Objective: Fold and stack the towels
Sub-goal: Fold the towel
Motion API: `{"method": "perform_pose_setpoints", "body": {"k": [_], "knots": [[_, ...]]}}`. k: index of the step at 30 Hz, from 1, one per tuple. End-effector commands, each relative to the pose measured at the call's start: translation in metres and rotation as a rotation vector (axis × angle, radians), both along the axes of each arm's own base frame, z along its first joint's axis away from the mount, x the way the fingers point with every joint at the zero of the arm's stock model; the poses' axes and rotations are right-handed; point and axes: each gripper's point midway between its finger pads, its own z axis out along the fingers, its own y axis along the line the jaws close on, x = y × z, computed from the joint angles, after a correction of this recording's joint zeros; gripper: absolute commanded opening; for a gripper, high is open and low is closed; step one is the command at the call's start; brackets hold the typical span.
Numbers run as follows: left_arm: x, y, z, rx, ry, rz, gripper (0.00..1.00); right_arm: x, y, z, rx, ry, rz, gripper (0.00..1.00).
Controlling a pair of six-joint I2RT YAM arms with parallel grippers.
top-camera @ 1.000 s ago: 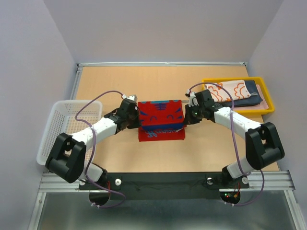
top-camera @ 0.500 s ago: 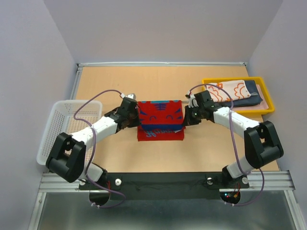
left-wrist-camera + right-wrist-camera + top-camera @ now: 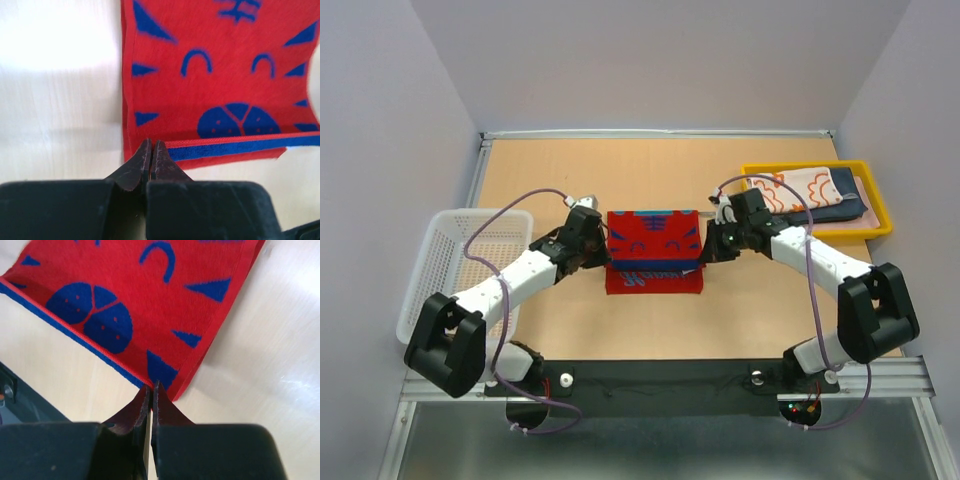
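Red towel (image 3: 655, 250) with blue patches, lying at the middle of the wooden table (image 3: 650, 170), partly folded so that a blue-trimmed edge crosses it and a lower layer shows along its 6 o'clock side. The left arm (image 3: 515, 275) reaches in from 8 o'clock, and its jaws are clenched on the towel's corner at the 9 o'clock side; the left wrist view shows them pressed together right at the hem. The right arm (image 3: 820, 260) comes in from 4 o'clock, its jaws pinched tight on the corner at the 3 o'clock side. At 2 o'clock a yellow tray (image 3: 860, 232) holds an orange-and-white patterned towel (image 3: 810, 188) lying on a dark navy towel (image 3: 850, 208). A white mesh basket (image 3: 435, 265) sits at the table's 9 o'clock edge.
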Motion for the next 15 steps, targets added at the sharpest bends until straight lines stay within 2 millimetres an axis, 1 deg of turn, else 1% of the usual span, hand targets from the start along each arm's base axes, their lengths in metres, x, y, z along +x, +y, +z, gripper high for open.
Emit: {"method": "perform_pose_setpoints", "body": {"k": [1,2,3,5,6,7,8,9,10,11,12,13,14,15], "knots": [[-0.024,0.043,-0.047,0.165,0.11,0.075,0.0,-0.029,-0.035,-0.049,-0.133,0.187,-0.072,0.03],[-0.026,0.043,-0.052,0.163,0.12,0.071,0.0,-0.032,-0.034,-0.053,-0.134,0.206,-0.07,0.04],[-0.031,0.041,-0.062,0.159,0.146,0.059,0.0,-0.033,-0.035,-0.057,-0.136,0.221,-0.075,0.05],[-0.038,0.037,-0.07,0.15,0.174,0.044,0.0,-0.035,-0.035,-0.063,-0.142,0.246,-0.076,0.07],[-0.041,0.034,-0.071,0.146,0.178,0.033,0.04,-0.036,-0.034,-0.063,-0.137,0.249,-0.07,0.09],[-0.043,0.032,-0.07,0.143,0.179,0.028,0.08,-0.038,-0.031,-0.061,-0.117,0.255,-0.059,0.17],[-0.044,0.026,-0.062,0.129,0.158,0.02,0.19,-0.04,-0.027,-0.055,-0.087,0.251,-0.048,0.21],[-0.045,0.025,-0.057,0.125,0.142,0.028,0.27,-0.041,-0.024,-0.049,-0.069,0.243,-0.04,0.32],[-0.052,0.02,-0.051,0.113,0.135,0.033,0.36,-0.043,-0.022,-0.045,-0.051,0.239,-0.035,0.37],[-0.054,0.018,-0.044,0.103,0.115,0.034,0.57,-0.045,-0.019,-0.038,-0.028,0.233,-0.03,0.41],[-0.057,0.017,-0.03,0.071,0.076,0.039,0.63,-0.051,-0.012,-0.024,0.019,0.222,-0.007,0.49],[-0.062,0.014,-0.025,0.049,0.069,0.044,0.64,-0.053,-0.008,-0.016,0.046,0.213,0.006,0.52],[-0.062,0.015,-0.018,0.034,0.049,0.045,0.64,-0.056,-0.004,-0.009,0.073,0.207,0.018,0.54],[-0.065,0.015,-0.008,0.002,0.026,0.053,0.66,-0.06,0.002,0.004,0.109,0.186,0.038,0.54]]}}
